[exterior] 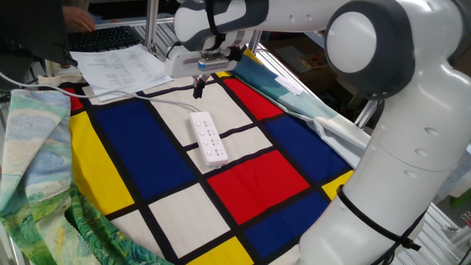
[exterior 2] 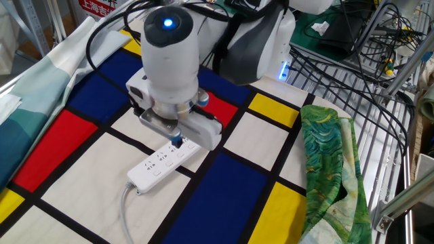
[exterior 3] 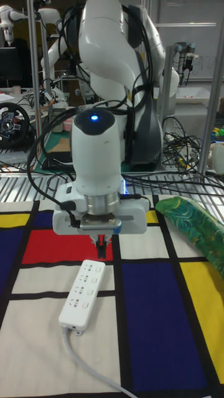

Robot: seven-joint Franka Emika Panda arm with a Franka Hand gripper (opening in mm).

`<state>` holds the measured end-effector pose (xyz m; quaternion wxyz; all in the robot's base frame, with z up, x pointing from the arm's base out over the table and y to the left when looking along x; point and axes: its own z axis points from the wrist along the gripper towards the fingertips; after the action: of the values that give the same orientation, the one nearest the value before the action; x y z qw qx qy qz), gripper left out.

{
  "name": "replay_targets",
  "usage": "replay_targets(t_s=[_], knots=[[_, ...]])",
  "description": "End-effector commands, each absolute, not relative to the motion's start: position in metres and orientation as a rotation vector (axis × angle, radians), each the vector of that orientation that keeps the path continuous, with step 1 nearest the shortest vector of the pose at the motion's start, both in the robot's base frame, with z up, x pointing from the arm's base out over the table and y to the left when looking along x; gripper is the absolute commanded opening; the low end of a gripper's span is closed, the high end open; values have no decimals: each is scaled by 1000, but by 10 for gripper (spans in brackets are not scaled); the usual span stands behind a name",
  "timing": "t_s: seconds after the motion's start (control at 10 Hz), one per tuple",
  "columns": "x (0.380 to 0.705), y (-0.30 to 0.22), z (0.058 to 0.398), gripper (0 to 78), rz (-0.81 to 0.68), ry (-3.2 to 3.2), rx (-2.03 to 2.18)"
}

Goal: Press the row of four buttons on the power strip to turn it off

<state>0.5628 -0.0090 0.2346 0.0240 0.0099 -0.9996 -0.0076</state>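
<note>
Power strip, one fixed view: a white bar lying flat on a white panel of the colour-block cloth that covers the counter, its length running diagonally, its thin cord trailing toward the paper sheets. My end effector hangs in the air above the strip's cord end, not touching it; the dark fingers point down and appear as one narrow tip. The four buttons are too small to make out here.

The other fixed view: the power strip lies across a white panel beside a blue one, the cord leaving its near end. My end effector hovers just over the far end of the strip, partly hidden by my wrist housing. A green patterned cloth lies at the right edge of the counter.

Tall fixed view: the power strip sits below my end effector, which is clear of it with open air between. The fingers are pressed together, no gap showing. The four buttons show as small marks in a line along the strip's top.
</note>
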Motion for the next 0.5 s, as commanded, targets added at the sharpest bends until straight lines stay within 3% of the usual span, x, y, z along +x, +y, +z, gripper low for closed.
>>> replay_targets(t_s=[0.1, 0.5], knots=[[562, -8, 238, 0, -33, -3102, 29], [568, -10, 241, 0, -34, -3100, 28]])
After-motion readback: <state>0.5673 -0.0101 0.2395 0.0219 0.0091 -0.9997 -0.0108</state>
